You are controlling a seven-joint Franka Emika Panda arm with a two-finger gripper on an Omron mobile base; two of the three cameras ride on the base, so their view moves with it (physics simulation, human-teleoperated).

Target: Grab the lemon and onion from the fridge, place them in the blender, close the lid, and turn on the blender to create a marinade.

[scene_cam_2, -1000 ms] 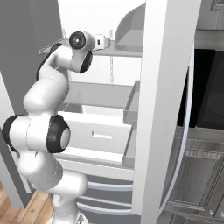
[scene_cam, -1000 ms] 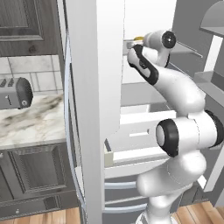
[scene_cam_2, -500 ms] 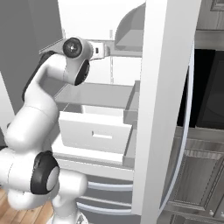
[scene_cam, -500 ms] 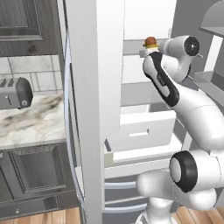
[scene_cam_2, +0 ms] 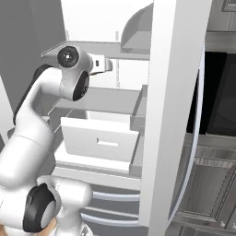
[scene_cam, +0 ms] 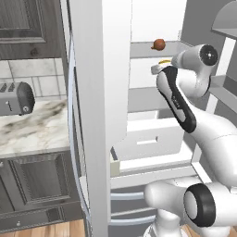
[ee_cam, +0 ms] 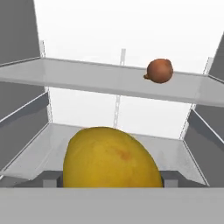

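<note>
A small round orange-brown onion (scene_cam: 159, 44) sits on a far grey fridge shelf (scene_cam: 143, 49), above a bright yellow lemon (scene_cam: 164, 61) beside the white arm (scene_cam: 185, 97).

A: Is it bright or dark?

B: Bright. The back wall of the fridge (ee_cam: 131, 30) is so white it glows, and you can see little detail there beyond the shelf rails.

A: Any shadows?

B: Only soft ones. The side walls look grey, and it is a bit darker under the shelves.

A: Is anything fuzzy?

B: The lemon (ee_cam: 111, 159) is very close and looks a little soft. The onion (ee_cam: 159, 71) looks clear. Edges look a bit jaggy, like a computer drawing.
</note>
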